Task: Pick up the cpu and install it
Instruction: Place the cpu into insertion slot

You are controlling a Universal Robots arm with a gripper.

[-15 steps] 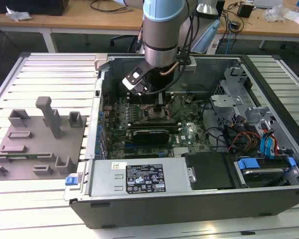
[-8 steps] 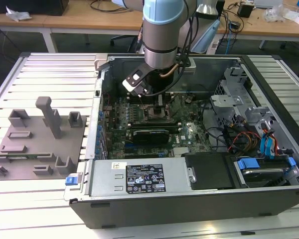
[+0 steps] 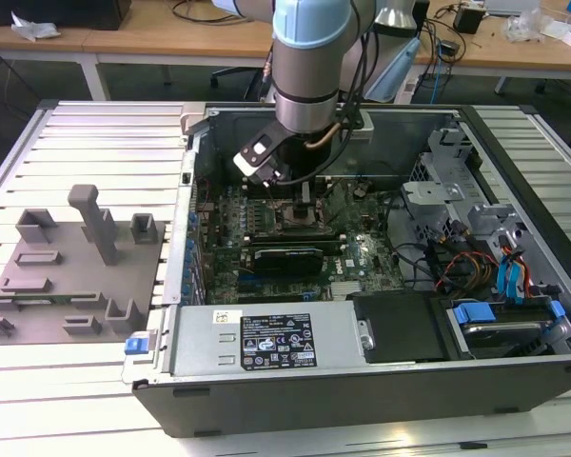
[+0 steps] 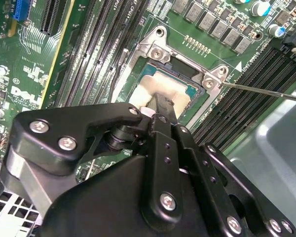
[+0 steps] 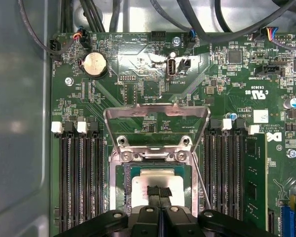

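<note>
The gripper [image 5: 158,193], fingertips clenched together with nothing between them, sits on or just above the cpu [image 5: 149,180]. The cpu lies flat in its socket [image 5: 114,197] mid-motherboard [image 5: 148,74], between the memory slots [image 5: 79,182]. Placing looks done. Beyond, the hinged cover [image 5: 157,109] stands open, so clamping seems left.

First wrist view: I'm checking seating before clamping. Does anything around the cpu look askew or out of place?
Nothing stands out. The cpu lies square inside the socket frame, the load plate is hinged up, and the gripper sits over its middle.
</note>
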